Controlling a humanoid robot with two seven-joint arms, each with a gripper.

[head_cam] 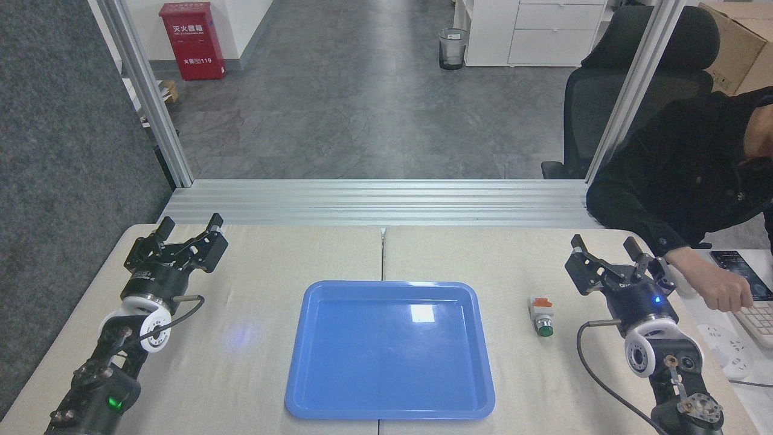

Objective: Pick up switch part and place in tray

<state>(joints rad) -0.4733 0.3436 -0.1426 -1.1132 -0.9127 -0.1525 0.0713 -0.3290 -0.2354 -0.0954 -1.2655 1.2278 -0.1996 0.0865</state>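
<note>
The beige cloth-covered bench [253, 338] carries everything, and I take the large flat glossy blue plastic tray [314, 386] at its middle as the landmark. The tray lies empty, so nothing has been placed in it yet.

To the right of the tray and beyond the bench edge, a person in a dark sleeve [676, 175] sits with one hand on a white keyboard [762, 317]. That person's hand is close to the right arm's working space, and a wide swing of the arm could strike it.

Well to the left of the tray the left hand [188, 234] rests over the bench with its fingers apart, holding nothing. To the right of the tray the right hand [607, 249] also stands with fingers spread and empty, a little farther from the tray than the part.

Between the tray's right rim and the right hand lies the small switch part with its green round button, silver-white body and orange-red block [540, 314], on its side, apart from both. Its rounded body probably rolls if one finger touches first, and a grip on the smooth button end may slip. A low carry could catch the tray's raised rim and knock the part loose.
</note>
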